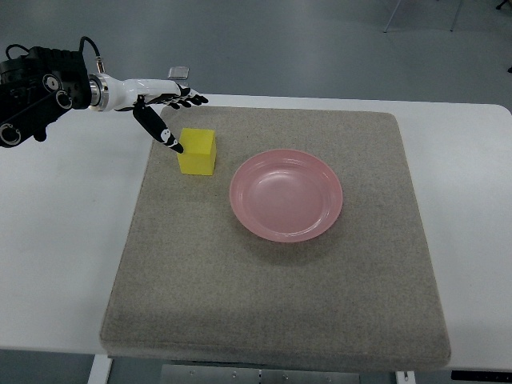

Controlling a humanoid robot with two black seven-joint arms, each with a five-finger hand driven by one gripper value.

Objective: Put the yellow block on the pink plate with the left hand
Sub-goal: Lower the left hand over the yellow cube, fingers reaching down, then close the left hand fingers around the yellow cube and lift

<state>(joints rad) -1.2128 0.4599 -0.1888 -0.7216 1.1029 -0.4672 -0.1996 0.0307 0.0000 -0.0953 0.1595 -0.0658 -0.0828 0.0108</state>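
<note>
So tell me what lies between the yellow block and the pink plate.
Nothing: in the top view only a bare strip of the grey mat separates the yellow block from the pink plate. The left hand is on the block's far side, away from the plate.

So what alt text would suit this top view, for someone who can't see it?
A robot's left hand, fingers spread, reaches toward a yellow block on a grey mat. An empty pink plate sits just right of the block.

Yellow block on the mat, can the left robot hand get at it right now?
Probably yes. The left robot hand is open right beside the yellow block, one finger at its left edge, and nothing lies between them; the pink plate sits clear to the right.
</note>
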